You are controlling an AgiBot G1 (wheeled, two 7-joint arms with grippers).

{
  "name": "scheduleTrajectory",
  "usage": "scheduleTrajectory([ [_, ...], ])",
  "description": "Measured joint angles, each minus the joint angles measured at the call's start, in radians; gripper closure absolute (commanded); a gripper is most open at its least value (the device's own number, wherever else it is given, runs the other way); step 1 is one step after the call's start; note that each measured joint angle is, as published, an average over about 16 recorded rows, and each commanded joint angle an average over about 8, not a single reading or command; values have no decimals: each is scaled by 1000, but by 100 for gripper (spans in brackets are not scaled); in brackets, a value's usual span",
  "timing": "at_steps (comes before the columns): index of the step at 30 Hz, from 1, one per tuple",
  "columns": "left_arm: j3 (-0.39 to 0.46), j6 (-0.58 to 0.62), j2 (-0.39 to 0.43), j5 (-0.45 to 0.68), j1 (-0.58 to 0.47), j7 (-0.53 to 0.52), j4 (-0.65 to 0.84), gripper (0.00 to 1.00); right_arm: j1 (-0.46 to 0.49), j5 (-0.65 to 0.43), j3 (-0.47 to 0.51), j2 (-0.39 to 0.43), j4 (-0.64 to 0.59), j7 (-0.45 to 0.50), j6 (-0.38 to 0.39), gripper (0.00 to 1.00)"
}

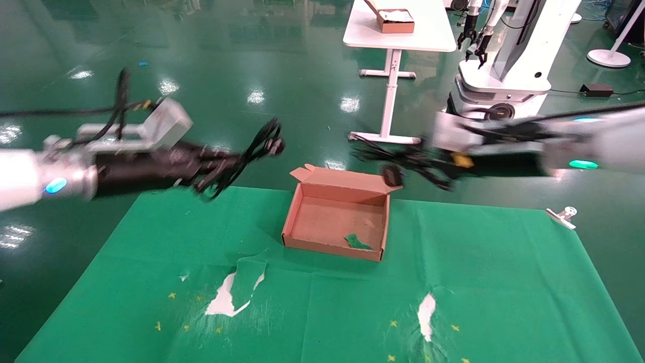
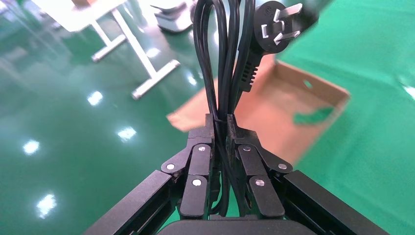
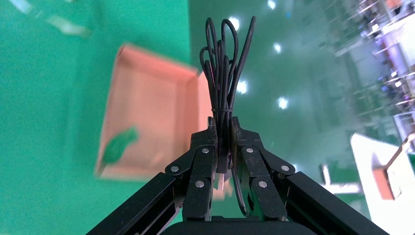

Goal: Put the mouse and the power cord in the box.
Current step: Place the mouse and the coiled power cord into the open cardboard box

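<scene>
Two grippers aloft beside the box (image 1: 336, 222). Left gripper (image 2: 220, 122) clamps the power cord (image 2: 230, 54). Right gripper (image 3: 222, 125) pinches the cable of the mouse (image 1: 392, 175).

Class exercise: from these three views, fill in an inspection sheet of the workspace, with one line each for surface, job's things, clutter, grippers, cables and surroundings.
Surface: green table cover, torn, white showing through.
Job's things: box open, holding only a green scrap; power cord and mouse held in the air.
Clutter: metal clip at far right edge.
Grippers: left gripper shut on power cord; right gripper shut on the mouse's bundled cable.
Cables: none lying loose.
Surroundings: green floor, white table bearing a smaller box, another robot.
</scene>
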Motion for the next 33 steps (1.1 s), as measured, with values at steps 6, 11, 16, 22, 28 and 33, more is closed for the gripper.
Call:
scheduleTrajectory([
  [6,-12,-73,55,-19,-33,-27,-23,100,-62,8,4,-134,-16,-6,201,100],
  [11,-8,-66,60,-14,-52,-23,-47,100,-141,24,4,-200,-21,4,328,95],
  [16,9,-21,42,11,-62,0,-68,100,-210,50,1,-221,-2,37,388,32],
  [22,33,24,27,45,-61,33,-86,100,-249,81,-9,-219,26,80,389,0],
  [28,53,12,51,74,-49,61,-97,100,-242,97,-25,-214,35,83,411,0],
  [33,66,-44,109,92,-28,70,-98,100,-218,110,-28,-199,23,56,446,0],
])
